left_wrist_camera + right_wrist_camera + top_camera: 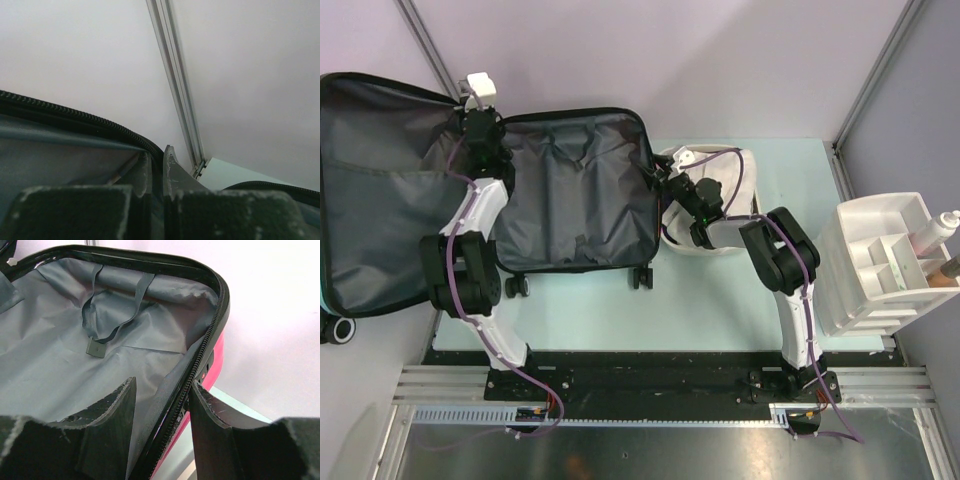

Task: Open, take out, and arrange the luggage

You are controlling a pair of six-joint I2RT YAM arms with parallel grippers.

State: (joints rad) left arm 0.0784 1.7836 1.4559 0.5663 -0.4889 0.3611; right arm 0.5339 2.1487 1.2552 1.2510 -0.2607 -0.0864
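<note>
Luggage open, right fingers seemingly gripping its rim, left fingers closed

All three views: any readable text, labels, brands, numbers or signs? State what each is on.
No readable text in any view.
luggage: plain grey lining, no label or print visible.
strap tab: blank.
organiser: plain white, no markings.
bottle in the organiser: too small to read any label.
</note>
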